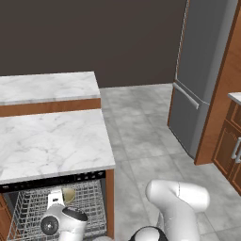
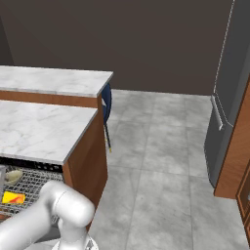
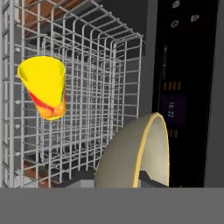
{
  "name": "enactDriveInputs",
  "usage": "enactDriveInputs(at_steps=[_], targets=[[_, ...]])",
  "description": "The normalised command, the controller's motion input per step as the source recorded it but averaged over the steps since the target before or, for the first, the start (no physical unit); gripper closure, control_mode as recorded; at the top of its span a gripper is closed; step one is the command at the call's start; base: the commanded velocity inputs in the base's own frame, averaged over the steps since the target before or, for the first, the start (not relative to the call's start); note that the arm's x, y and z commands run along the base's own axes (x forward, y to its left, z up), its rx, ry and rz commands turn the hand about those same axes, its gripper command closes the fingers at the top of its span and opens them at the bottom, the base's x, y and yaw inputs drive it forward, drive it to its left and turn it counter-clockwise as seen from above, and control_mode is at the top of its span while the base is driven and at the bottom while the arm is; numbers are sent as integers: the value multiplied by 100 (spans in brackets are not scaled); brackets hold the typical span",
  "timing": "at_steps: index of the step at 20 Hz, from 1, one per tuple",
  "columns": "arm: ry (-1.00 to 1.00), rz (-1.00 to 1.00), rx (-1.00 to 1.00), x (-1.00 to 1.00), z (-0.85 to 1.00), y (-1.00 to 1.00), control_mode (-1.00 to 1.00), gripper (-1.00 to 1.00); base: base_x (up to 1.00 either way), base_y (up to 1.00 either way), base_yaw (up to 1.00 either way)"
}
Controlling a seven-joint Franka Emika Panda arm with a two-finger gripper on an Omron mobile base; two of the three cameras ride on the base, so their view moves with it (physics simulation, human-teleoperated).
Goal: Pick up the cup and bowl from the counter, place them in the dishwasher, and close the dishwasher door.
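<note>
Cup [image 3: 43, 85]: yellow, red-orange patch low on its side. Bowl [image 3: 135, 153]: olive-tan, lighter rim. Wire rack [image 3: 87, 65]: grey. Control strip [image 3: 177, 87] beside the bowl: black. Counter [image 1: 52, 141]: white, grey-veined marble.

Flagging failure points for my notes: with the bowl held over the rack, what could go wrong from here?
1. The olive-tan shallow bowl sits tilted on edge in the claw, so it may slip or drop askew when released.
2. It hangs close to the black control strip and could knock it.
3. The small yellow cup already lies in the grey wire rack; a dropped bowl might roll into it.
</note>
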Motion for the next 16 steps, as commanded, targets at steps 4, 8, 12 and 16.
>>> enactDriveInputs(at_steps=[4,8,12,16], targets=[[0,0,0,7,-71,0,-100,100,0,0,0],[0,0,0,21,-49,0,-100,100,0,0,0],[0,0,0,27,-29,0,-100,100,0,0,0],[0,0,0,28,-34,0,-100,100,0,0,0]])
